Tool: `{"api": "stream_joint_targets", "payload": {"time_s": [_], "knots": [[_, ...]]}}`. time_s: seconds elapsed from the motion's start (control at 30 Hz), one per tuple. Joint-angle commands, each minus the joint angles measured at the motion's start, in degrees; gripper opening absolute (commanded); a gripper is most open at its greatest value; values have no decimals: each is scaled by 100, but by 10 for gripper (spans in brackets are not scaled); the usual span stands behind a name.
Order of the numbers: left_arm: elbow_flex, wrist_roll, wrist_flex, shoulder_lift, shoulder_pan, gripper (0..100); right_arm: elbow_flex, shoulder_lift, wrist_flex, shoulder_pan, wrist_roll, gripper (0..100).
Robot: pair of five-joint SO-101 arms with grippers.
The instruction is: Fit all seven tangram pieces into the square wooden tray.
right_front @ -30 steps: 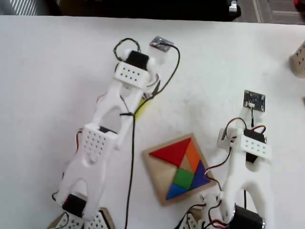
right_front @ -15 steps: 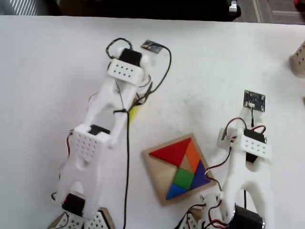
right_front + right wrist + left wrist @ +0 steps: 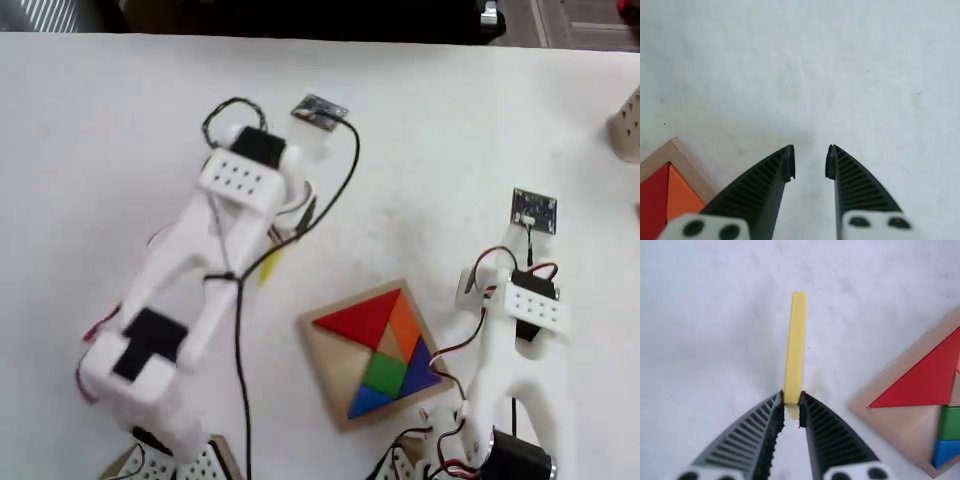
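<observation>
The left gripper [image 3: 791, 407] has ribbed black fingers, pinched tight on one end of a flat yellow piece [image 3: 796, 345]. The piece is turned on its thin edge and sticks out past the tips. It is over the white table [image 3: 480, 120], just left of the square wooden tray [image 3: 325, 372]. Smooth red, orange, green and blue shapes lie in the tray. The right gripper [image 3: 810, 162] is open a little and holds nothing, just right of the tray.
</observation>
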Motion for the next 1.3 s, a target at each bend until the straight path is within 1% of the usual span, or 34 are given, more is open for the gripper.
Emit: {"api": "stream_joint_targets", "payload": {"time_s": [0.0, 0.07, 0.17, 0.23, 0.3, 0.33, 0.43, 0.53, 0.6, 0.67, 0.8, 0.87, 0.93, 1.03, 1.1, 1.2, 1.23, 1.27], "knots": [[1222, -18, -536, -1666, 295, 21, -123, -22, -215, -22, 26, 113], [1591, -18, -536, -1965, 664, 21, -114, -22, -215, -31, 26, 113], [1987, -9, -527, -2299, 1420, 21, -114, -22, -215, -31, 26, 113], [2189, 237, -536, -2519, 1780, 22, -114, -22, -224, -22, 26, 113], [2391, 431, -563, -2747, 1991, 22, -114, -22, -224, -13, 26, 113], [2479, 343, -571, -2844, 2053, 22, -105, -22, -224, -4, 26, 113], [2866, -229, -782, -3002, 2299, 22, -97, -22, -286, -4, 26, 113], [3534, -879, -1415, -3046, 2545, 22, -97, -22, -286, 4, 26, 113], [3912, -1178, -1802, -3046, 2695, 22, -97, -22, -286, 4, 26, 113], [4097, -1292, -1952, -3055, 2905, 22, -97, -22, -286, 4, 26, 113], [4149, -1310, -1996, -3055, 3582, 23, -97, -22, -277, 4, 26, 113], [4220, -1327, -2163, -3055, 3837, 23, -97, -22, -277, 4, 26, 113], [4378, -1538, -2453, -3055, 3978, 23, -97, -22, -268, 4, 26, 113], [4774, -2180, -2998, -3055, 4004, 23, -97, -22, -268, 4, 26, 113], [4949, -2347, -3305, -3055, 3960, 23, -97, -22, -268, 4, 26, 113], [5090, -2541, -3490, -3055, 3811, 24, -97, -22, -268, 4, 35, 113], [5064, -2576, -3516, -3029, 3767, 39, -97, -22, -268, 4, 35, 113], [5037, -2532, -3569, -3029, 3679, 77, -97, -22, -268, 4, 44, 113]]}}
